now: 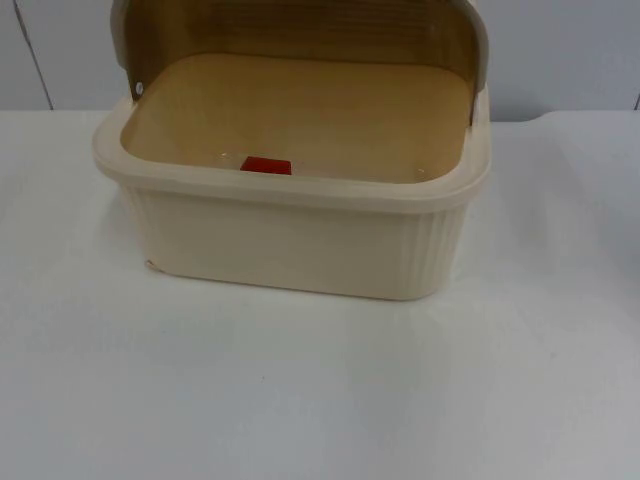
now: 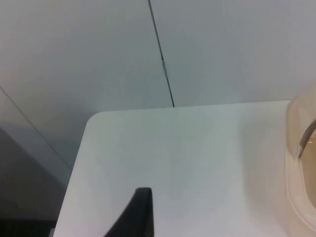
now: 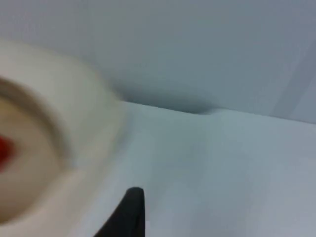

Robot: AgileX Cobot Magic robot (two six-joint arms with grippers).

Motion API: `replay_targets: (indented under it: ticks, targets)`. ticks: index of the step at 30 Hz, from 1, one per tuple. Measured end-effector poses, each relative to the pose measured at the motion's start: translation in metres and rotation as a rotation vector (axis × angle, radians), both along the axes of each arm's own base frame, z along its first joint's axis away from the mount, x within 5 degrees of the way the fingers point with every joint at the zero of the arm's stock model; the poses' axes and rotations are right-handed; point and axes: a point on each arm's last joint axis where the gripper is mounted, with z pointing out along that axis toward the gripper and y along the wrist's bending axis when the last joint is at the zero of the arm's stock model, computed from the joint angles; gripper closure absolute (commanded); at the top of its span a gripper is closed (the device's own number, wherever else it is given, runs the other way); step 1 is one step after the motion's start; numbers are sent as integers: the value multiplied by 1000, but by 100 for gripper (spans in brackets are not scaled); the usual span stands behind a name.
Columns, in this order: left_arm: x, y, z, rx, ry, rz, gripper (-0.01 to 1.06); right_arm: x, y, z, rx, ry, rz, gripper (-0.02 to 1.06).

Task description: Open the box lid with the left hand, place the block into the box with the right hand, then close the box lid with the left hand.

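Note:
A cream ribbed plastic box (image 1: pixel 290 240) stands at the back middle of the table. Its lid (image 1: pixel 300 30) is swung up and back, leaving the tan inside open. A red block (image 1: pixel 266 165) lies on the box floor against the front wall, partly hidden by the rim. My left gripper (image 2: pixel 140 212) hovers left of the box over the table's corner by the wall, and the box rim (image 2: pixel 298 148) sits beside it. My right gripper (image 3: pixel 131 212) hangs just right of the box rim (image 3: pixel 94 128), apart from it, with the red block (image 3: pixel 4 150) inside the box.
The white table top (image 1: pixel 320 390) stretches in front of the box and to both its sides. The grey partition wall (image 1: pixel 560 50) rises right behind the box. The table's rounded back-left corner (image 2: pixel 94 121) meets a gap beside the wall.

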Motion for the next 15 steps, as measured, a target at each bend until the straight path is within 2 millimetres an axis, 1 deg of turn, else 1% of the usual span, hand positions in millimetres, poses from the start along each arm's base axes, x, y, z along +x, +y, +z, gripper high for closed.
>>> replay_targets:
  ticks: [1,3,5,6,8,9,15]
  targets:
    - [0,0,0,0,0,0,0,-6,-13,5,-28,1,-48,0]
    - [0,0,0,0,0,0,0,-18,-30,17,-53,-19,-118,0]
    - [0,0,0,0,0,0,0,-30,-40,28,-62,-57,-163,0]
    - [0,0,0,0,0,0,0,-30,-40,28,-62,-57,-163,0]
    - [0,0,0,0,0,0,0,-40,-42,39,-61,-93,-176,0]
    - [0,0,0,0,0,0,0,-43,-42,41,-61,-101,-180,0]
    - [0,0,0,-25,-4,14,0,-47,-42,42,-61,-97,-180,0]
